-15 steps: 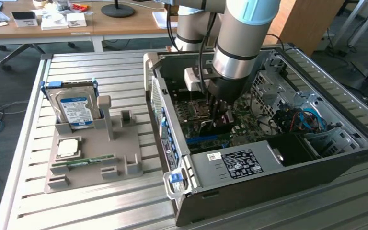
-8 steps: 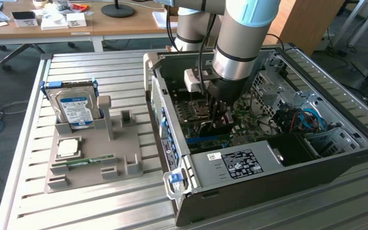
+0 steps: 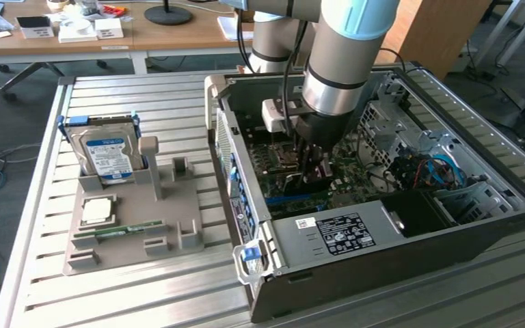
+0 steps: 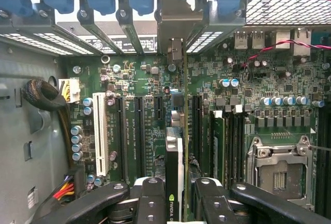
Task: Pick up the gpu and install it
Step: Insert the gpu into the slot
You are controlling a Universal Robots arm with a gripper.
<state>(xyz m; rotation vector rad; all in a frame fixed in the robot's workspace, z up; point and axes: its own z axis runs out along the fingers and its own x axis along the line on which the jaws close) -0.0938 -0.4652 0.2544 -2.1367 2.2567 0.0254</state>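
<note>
Right, hand (image 4: 176, 193) is down inside the PC case (image 3: 481, 232), over the motherboard (image 4: 248, 79), part-closed and clamped on the gpu (image 4: 175, 151), held edge-on between the fingers (image 4: 150, 198). Card sits upright, its bracket end (image 4: 176, 48) reaching up to the rear slot covers (image 4: 129, 27), and it looks lined up over an expansion slot. To seat it well: keep the card square to the slot, bracket tracking its rear opening, press straight down and evenly, no tilt.
</note>
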